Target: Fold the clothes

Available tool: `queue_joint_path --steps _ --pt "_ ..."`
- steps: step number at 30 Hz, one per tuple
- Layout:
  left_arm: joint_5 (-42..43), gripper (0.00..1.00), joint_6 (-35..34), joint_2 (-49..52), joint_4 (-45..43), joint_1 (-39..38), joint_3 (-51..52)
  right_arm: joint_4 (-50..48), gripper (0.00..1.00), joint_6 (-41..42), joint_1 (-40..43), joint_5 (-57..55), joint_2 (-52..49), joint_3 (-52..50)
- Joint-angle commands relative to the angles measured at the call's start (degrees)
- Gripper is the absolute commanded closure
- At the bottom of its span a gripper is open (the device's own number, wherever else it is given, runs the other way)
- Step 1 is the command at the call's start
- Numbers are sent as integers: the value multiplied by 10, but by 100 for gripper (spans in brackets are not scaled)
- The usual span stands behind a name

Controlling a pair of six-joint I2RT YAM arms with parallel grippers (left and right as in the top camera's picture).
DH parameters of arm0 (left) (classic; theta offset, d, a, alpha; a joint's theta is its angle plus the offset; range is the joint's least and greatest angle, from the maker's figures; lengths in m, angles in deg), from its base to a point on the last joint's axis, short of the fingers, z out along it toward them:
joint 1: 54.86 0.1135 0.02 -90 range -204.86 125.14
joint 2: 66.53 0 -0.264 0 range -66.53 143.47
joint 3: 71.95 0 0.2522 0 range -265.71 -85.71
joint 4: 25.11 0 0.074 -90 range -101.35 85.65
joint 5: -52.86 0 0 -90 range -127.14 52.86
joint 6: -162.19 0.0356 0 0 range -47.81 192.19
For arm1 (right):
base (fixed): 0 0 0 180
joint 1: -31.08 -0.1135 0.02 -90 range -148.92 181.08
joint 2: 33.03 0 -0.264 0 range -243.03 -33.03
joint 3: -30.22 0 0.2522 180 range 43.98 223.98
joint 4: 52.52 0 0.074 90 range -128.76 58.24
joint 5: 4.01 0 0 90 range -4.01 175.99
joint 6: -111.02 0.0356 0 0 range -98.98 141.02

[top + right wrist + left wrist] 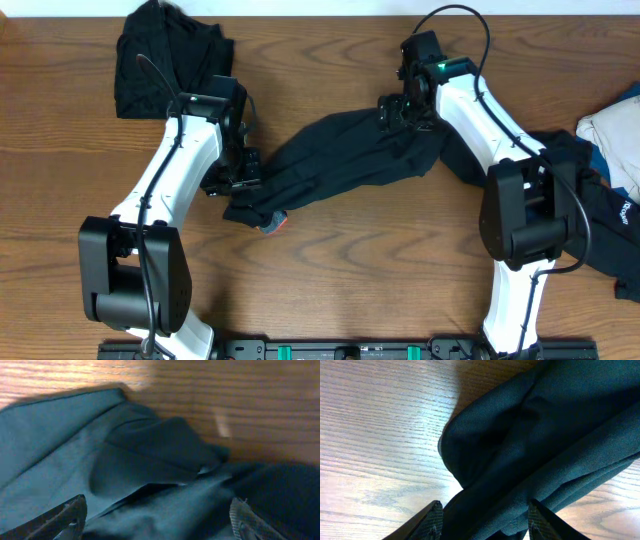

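Holding the half-closed left gripper over the left end of the black trousers (340, 160), not gripping them yet; hanging the right gripper (398, 112) wide open over the far right end, holding nothing.

Wooden table (330, 290), grain running left-right; black rail (340, 350) along near edge.

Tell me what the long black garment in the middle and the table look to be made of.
The long black garment: soft, matte fabric, likely a thin woven or knit; it creases and drapes, with fine weave visible close up. The table: wood or wood-look laminate, slightly glossy; grain lines and glare patches.
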Motion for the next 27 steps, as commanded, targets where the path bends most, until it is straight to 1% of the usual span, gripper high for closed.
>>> queue_joint_path --steps 1,8,12,16,27 --pt "-1 45 8 5 3 3 3 2 14 -94 18 -27 -12 -2" --pt "-1 45 8 5 3 3 3 24 12 -223 50 -39 -35 -2" --pt "-1 45 8 5 0 3 3 22 12 -261 59 -39 -37 -2" --pt "-1 45 7 5 -7 3 3 15 12 -277 53 -37 -37 -2" --pt "-1 45 7 5 -7 3 3 -4 11 -277 -7 -36 -37 -2"
